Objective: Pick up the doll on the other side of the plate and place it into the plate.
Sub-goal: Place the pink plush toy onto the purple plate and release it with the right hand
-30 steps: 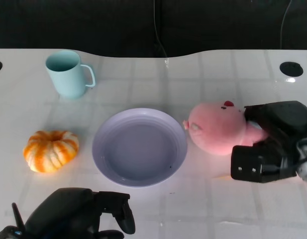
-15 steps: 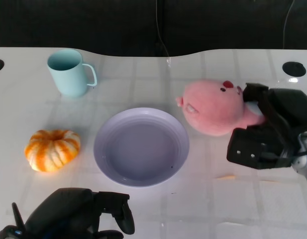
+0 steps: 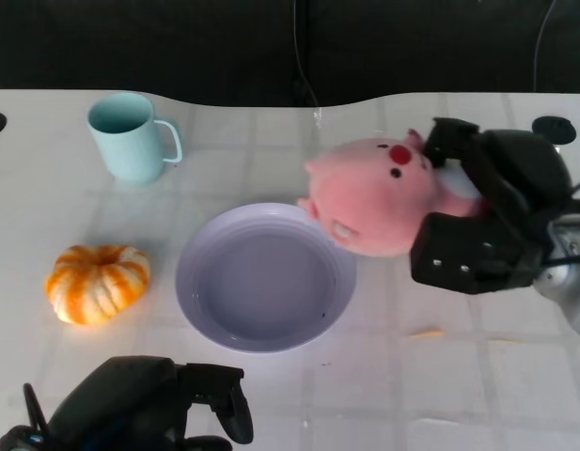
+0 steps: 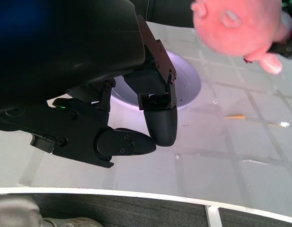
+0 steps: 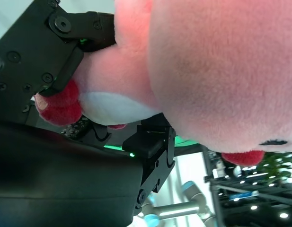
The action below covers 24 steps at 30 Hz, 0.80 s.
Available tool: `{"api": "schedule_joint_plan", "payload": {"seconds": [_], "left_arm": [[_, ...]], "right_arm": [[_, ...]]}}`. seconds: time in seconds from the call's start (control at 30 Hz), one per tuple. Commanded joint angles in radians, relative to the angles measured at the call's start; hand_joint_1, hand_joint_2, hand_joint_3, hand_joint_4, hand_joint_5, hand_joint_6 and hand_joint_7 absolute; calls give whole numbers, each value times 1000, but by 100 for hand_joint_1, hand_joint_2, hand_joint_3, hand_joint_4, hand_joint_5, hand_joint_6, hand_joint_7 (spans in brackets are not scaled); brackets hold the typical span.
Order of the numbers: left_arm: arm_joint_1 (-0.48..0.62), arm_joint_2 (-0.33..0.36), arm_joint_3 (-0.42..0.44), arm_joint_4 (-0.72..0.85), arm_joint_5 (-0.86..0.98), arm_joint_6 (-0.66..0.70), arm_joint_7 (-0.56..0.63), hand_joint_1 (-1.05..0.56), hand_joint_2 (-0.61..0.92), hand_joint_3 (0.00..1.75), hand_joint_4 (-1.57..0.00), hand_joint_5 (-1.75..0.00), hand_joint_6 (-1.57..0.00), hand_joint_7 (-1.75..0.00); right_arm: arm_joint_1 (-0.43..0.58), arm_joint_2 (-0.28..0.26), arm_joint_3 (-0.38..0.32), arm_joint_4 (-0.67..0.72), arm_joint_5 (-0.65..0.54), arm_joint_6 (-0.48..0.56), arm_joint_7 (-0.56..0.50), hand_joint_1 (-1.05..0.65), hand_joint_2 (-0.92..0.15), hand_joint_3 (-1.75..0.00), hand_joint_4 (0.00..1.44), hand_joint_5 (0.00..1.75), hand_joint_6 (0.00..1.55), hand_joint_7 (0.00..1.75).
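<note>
**A:** ok so the right hand [image 3: 492, 225] has the pink doll [image 3: 369, 197] clamped between its fingers, and it's moved a lot in the last second. 1 s ago the doll was sitting on the table just beside the plate's right side; half a second later it was up and further back, and now it's lifted and hanging over the right rim of the plate [image 3: 191, 301].

**B:** so the pickup is done?

**A:** looks like it to me. The right wrist view is basically all pink plush with black fingers [image 5: 56, 33] pressed into it, so the grip seems solid. What's left is carrying it a bit more toward the plate's middle, lowering, and letting go.

**B:** left hand?

**A:** left hand [image 3: 148, 404] hasn't budged, parked near the table's front edge, fingers curled in on nothing. Mug [image 3: 130, 136] and orange pumpkin [image 3: 97, 282] are untouched, well away from the doll.
</note>
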Motion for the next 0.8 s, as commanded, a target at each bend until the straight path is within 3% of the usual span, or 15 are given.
{"api": "schedule_joint_plan", "payload": {"seconds": [0.03,0.33,0.6,0.8], "left_arm": [[-8,4,-1,11,10,-18,22,-29,92,34,-65,-158,-71,-110],[-8,-10,-18,6,18,-19,30,-30,92,34,-67,-154,-71,-109],[-6,-28,-33,-22,48,10,22,-31,92,35,-68,-151,-72,-107],[-8,-30,-37,-34,46,16,18,-31,92,35,-68,-151,-72,-106]], "right_arm": [[-57,17,5,-63,-2,14,56,-25,-42,-109,91,175,72,175],[-117,108,44,-125,-9,41,170,-24,-45,-104,92,175,72,175],[-138,204,81,-90,-16,47,189,-21,-49,-93,91,175,72,175],[-125,243,92,-63,-18,33,181,-21,-50,-90,87,175,70,175]]}}
